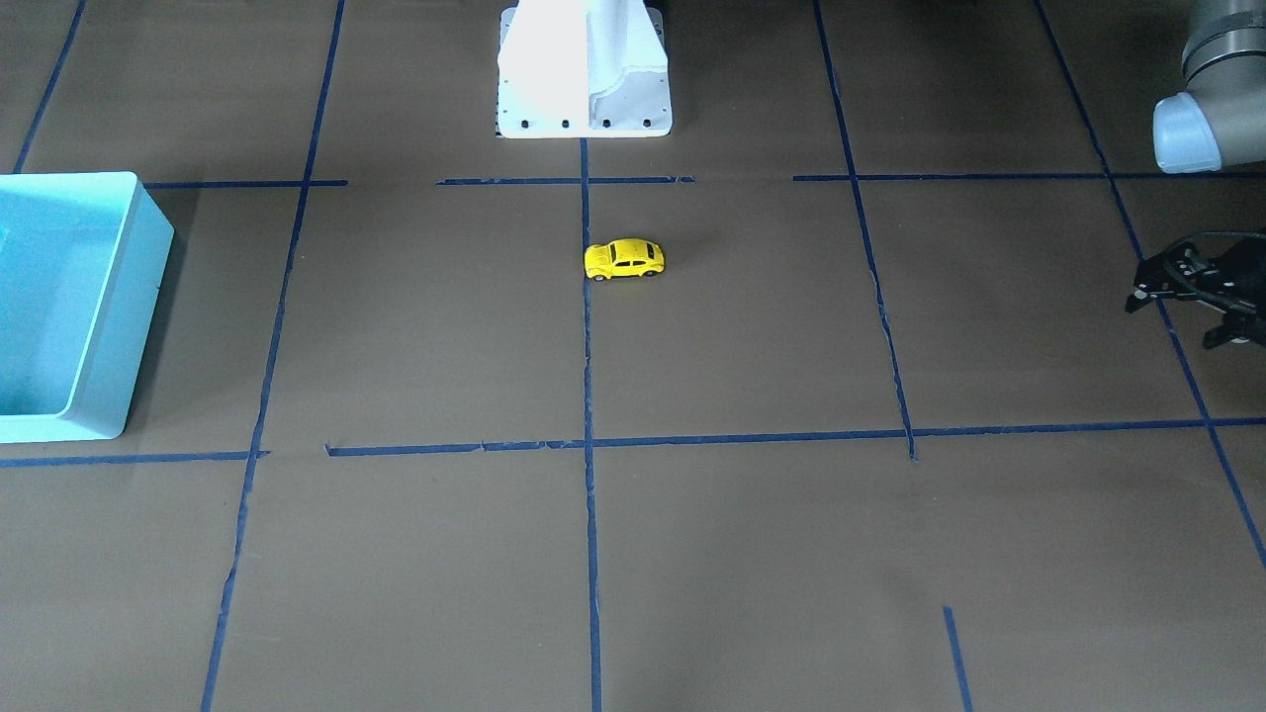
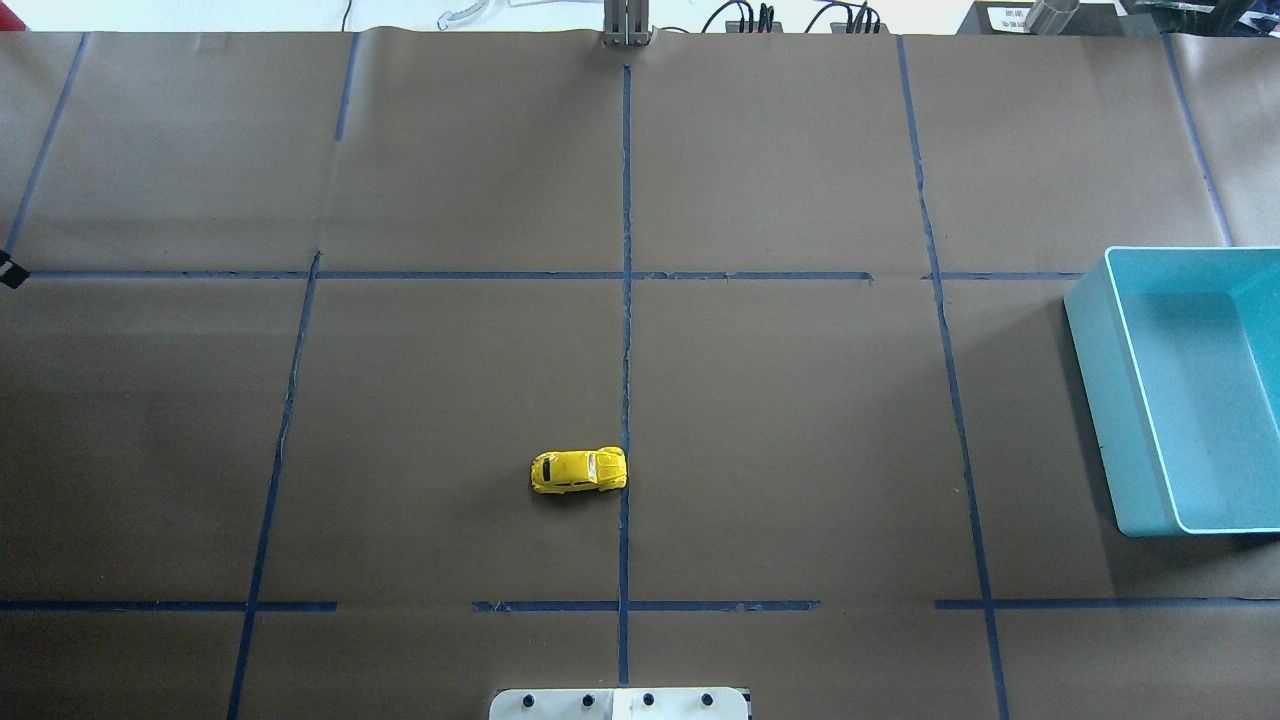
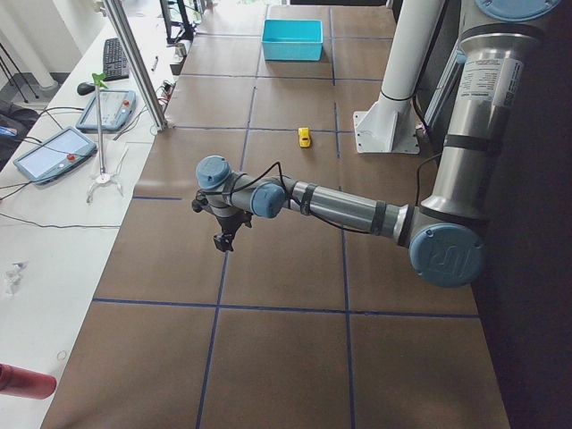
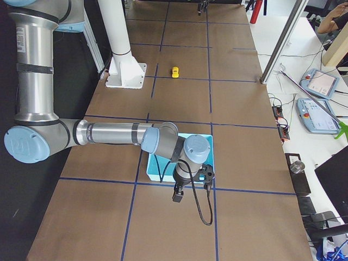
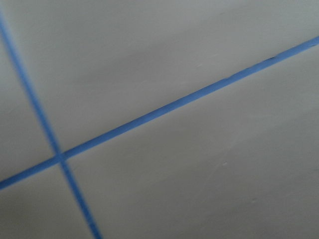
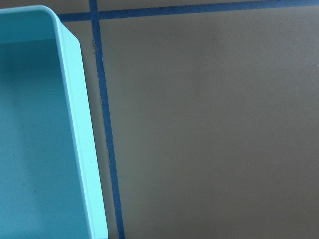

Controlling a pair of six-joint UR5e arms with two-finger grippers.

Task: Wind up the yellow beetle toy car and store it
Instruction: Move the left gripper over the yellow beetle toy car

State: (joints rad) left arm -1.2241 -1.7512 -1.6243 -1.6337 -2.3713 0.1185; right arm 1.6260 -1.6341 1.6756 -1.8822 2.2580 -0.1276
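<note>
Overhead exterior, read from left to right, gives us the yellow beetle toy car [image 2: 578, 471] on its wheels on the table [image 2: 800, 400]. It sits about midway between the left and right edges and nearer the robot's edge, with one end touching the central blue tape line [image 2: 626, 300]. A turquoise bin [image 2: 1095, 330] sits at the right edge. The left gripper [image 3: 222, 239] hangs over the table's left end, well apart from the car, and its claw stands wide open. The right gripper [image 4: 187, 187] hovers by the bin's outer corner, and its claw is wide open too.
</note>
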